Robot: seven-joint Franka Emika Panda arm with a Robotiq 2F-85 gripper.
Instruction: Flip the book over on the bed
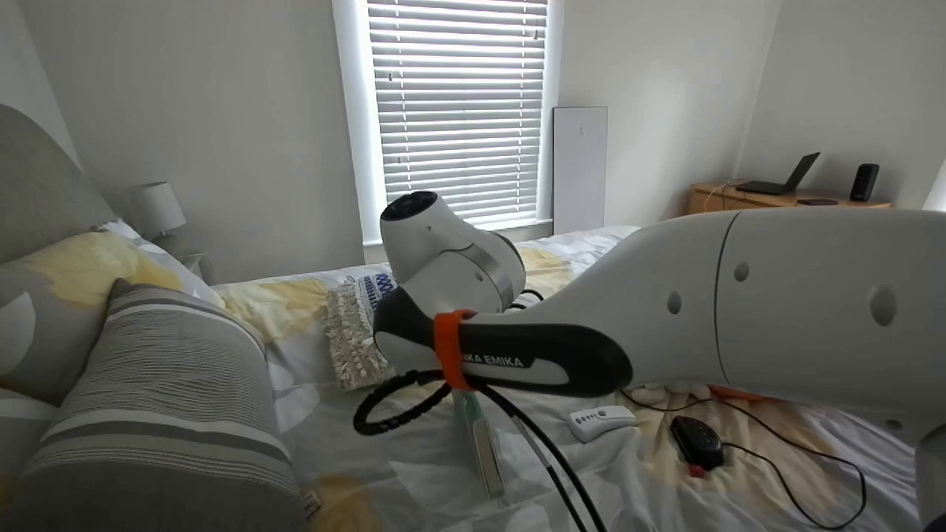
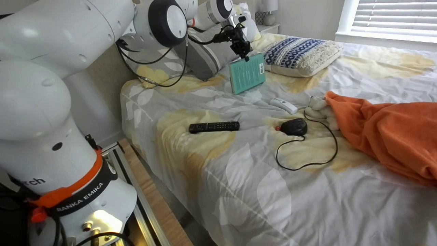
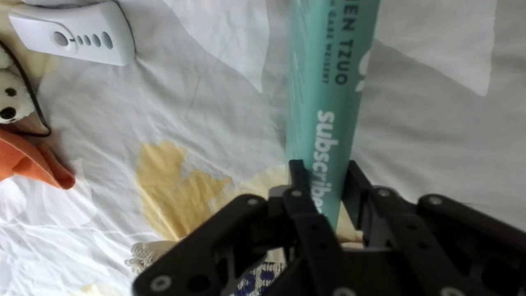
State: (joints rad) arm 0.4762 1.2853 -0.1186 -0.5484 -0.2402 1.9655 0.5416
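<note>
Wide and pale, printed in yellow and grey, the bed point(image 2: 259, 205) spreads below me, and towards its pillowed end I have the book point(image 2: 247, 74) tilted up on edge, spine uppermost, its barcoded side showing in an exterior view. From it there, a blue-and-white pillow point(image 2: 300, 56) sits near, between 2 and 3 o'clock; a black remote point(image 2: 214, 127) lies well apart at 7. Why on edge? I judge this the middle of the flip: held by the spine, the book has both covers free, so it could be laid down on either. (That blue-and-white pillow might foul the turn, I'd guess; the white remote point(image 3: 76, 35), at 10 o'clock in the wrist view, less so.) My gripper point(image 3: 326, 174) stands only as wide as the book is thick, fingers point(image 3: 299, 174) clamped one on each side of the spine, across the title lettering, the rest running off towards 12 o'clock. Whether the lower edge touches the bed I cannot tell.
</note>
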